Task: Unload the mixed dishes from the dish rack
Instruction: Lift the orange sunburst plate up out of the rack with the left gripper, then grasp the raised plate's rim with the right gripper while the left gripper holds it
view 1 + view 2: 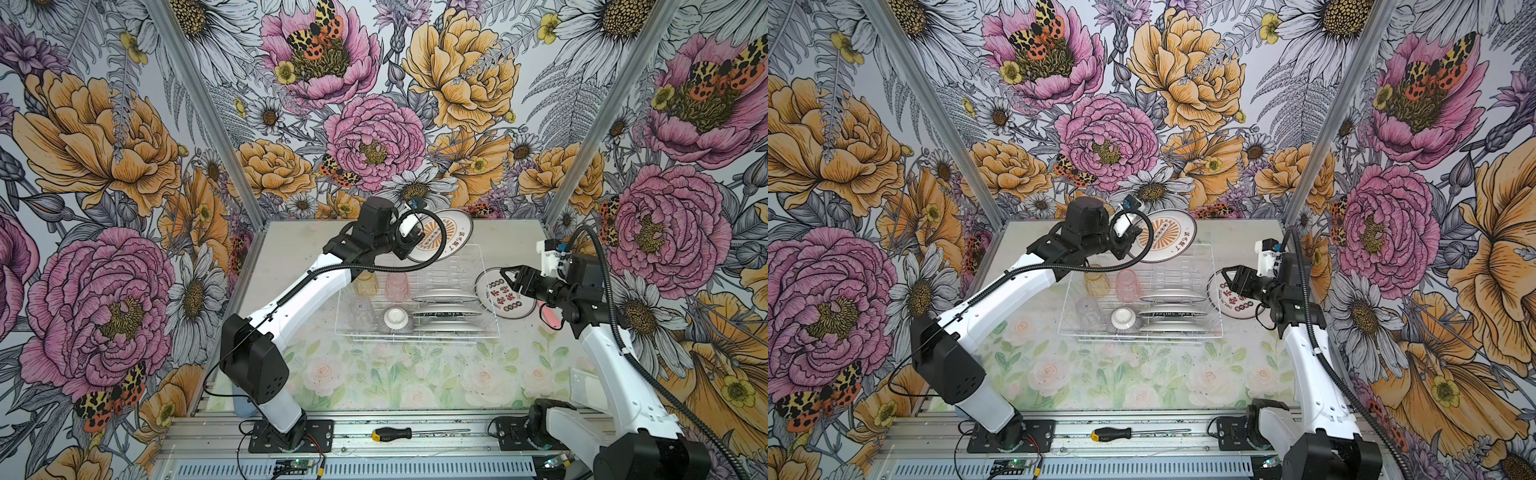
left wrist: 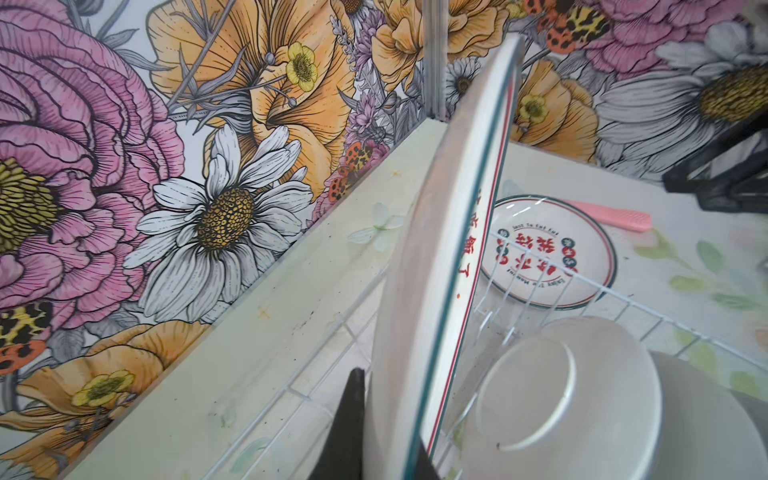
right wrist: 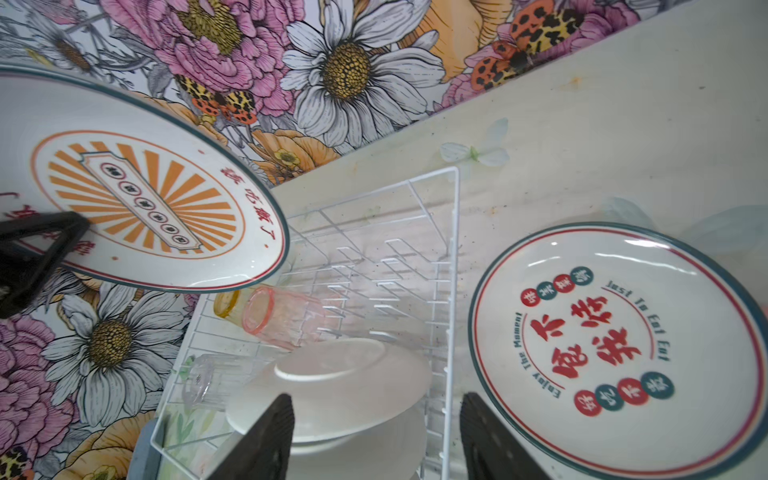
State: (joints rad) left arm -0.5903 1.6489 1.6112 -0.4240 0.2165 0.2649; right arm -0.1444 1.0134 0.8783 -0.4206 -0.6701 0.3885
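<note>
The white wire dish rack (image 1: 415, 332) (image 1: 1142, 334) sits mid-table. My left gripper (image 1: 410, 244) (image 2: 390, 415) is shut on the rim of a plate with an orange sunburst centre (image 1: 451, 232) (image 3: 145, 199), held tilted above the rack's far end. My right gripper (image 1: 509, 280) (image 3: 376, 411) is open and empty, hovering just above the rack's right edge and a red-lettered plate (image 1: 498, 305) (image 3: 615, 345) lying flat on the table. In the rack are an amber tumbler (image 1: 365, 282), a pink tumbler (image 1: 397, 284), a clear tumbler (image 1: 363, 309), an upturned ribbed bowl (image 1: 397, 320) and upright plates (image 1: 444, 297).
A pink utensil (image 1: 548, 313) lies under the right arm, beside the flat plate. A clear tray (image 1: 586, 384) sits at the front right. A screwdriver (image 1: 399, 433) lies on the front rail. The back wall stands close behind the held plate.
</note>
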